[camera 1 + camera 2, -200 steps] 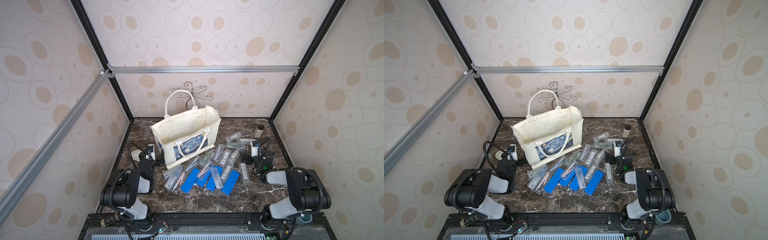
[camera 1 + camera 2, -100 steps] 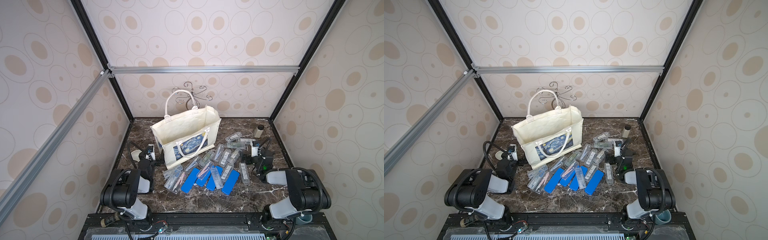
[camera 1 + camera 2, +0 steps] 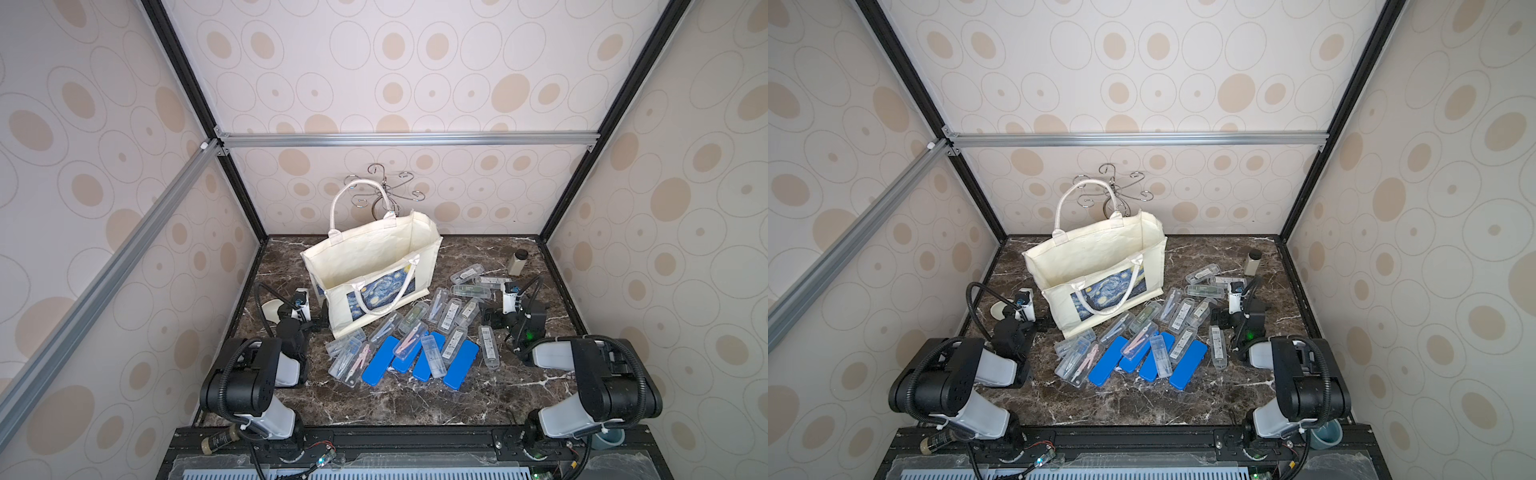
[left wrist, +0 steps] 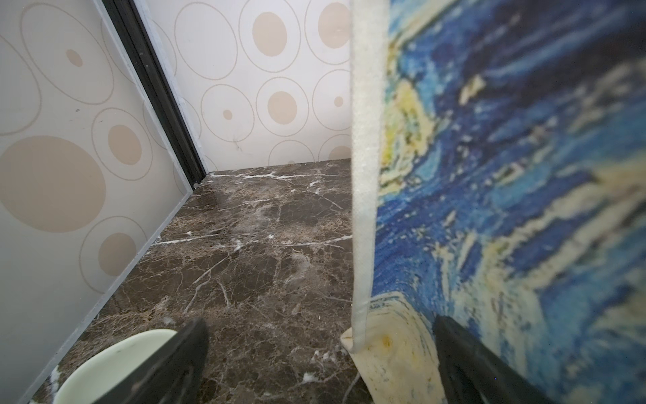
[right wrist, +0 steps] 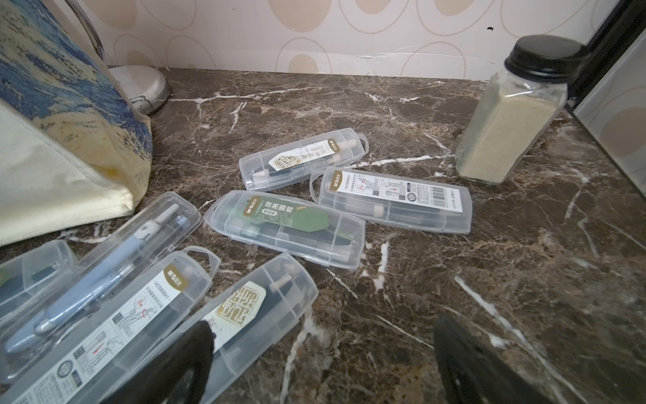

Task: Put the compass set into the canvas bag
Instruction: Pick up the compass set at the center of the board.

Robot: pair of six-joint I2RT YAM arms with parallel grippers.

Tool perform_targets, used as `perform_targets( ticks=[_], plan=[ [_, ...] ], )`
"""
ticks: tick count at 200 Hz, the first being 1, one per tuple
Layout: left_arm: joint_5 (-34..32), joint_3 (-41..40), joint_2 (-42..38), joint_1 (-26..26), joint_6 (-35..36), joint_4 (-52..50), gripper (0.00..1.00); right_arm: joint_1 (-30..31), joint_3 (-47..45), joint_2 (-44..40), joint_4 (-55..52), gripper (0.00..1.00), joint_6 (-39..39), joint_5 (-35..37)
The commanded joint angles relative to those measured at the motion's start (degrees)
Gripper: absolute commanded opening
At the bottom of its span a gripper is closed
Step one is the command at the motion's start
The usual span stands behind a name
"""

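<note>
Black left jaws wide apart, empty, beside canvas bag | right jaws wide apart, empty

Both top views: bright, even, diffuse light. Walls well lit, only soft shadows on the surface, no hard glare. Wide-angle stretch at the edges, frame posts splay outward.

Left wrist view: left pincer fingers are dark, blurred blobs. Canvas bag just beside the pincer is too close, print smeared and out of focus. Surface ahead of the pincer is sharp, pale sheen near the wall.

Right wrist view: right pincer fingers blurred too. Compass sets ahead are sharp, labels legible, mild highlights on clear lids. Jar farther ahead leans, lens distortion.
</note>
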Motion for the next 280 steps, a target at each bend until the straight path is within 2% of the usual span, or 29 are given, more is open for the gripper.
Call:
perform_targets(
  ticks=[1, 69, 94, 118, 133, 170, 177, 194, 223, 252, 280],
  plan=[
    [-0.5, 1.3, 0.4, 0.1, -0.7, 1.9, 1.00, 0.3, 1.0, 0.7, 1.0, 1.00, -0.9, -0.7],
    [-0.9, -0.1, -0.1, 0.0, -0.8, 4.4, 1.00, 0.3, 0.8, 0.5, 1.1, 1.00, -1.0, -0.7],
    [-6.9, -4.6, -7.3, 0.1, -2.8, 5.9, 1.00, 0.4, 0.5, -0.4, 1.0, 1.00, -1.2, -0.9],
    [-8.7, -2.5, -18.8, 0.1, -4.7, -9.3, 1.00, 0.4, 1.1, -3.1, -1.8, 1.00, -0.1, 1.5],
    [-10.6, -0.1, -24.5, 0.0, -6.7, -19.1, 1.00, 0.5, 2.7, -5.7, -7.8, 1.00, 0.5, 2.2],
    [-14.2, 2.9, -35.7, 0.0, -14.0, -34.3, 1.00, 0.4, 7.6, -10.4, -23.0, 1.00, 6.9, 4.2],
    [-13.8, 3.4, -37.3, 0.0, -15.2, -37.1, 1.00, 0.7, 8.5, -11.0, -25.3, 1.00, 6.9, 3.9],
    [-13.0, 5.3, -40.7, 0.0, -18.3, -44.7, 1.00, 2.4, 11.1, -12.6, -32.2, 1.00, 7.3, 8.5],
    [-11.2, 7.2, -45.4, -0.2, -23.8, -56.4, 1.00, 2.5, 15.8, -14.8, -43.0, 1.00, 12.9, 8.8],
    [-12.9, 9.9, -49.0, -0.7, -33.4, -73.7, 1.00, 3.5, 19.7, -15.7, -53.4, 1.00, 17.8, 8.8],
    [-8.8, 10.7, -52.2, -2.2, -38.6, -84.1, 1.00, 4.3, 22.8, -15.1, -62.5, 0.99, 22.4, 8.4]
  ],
)
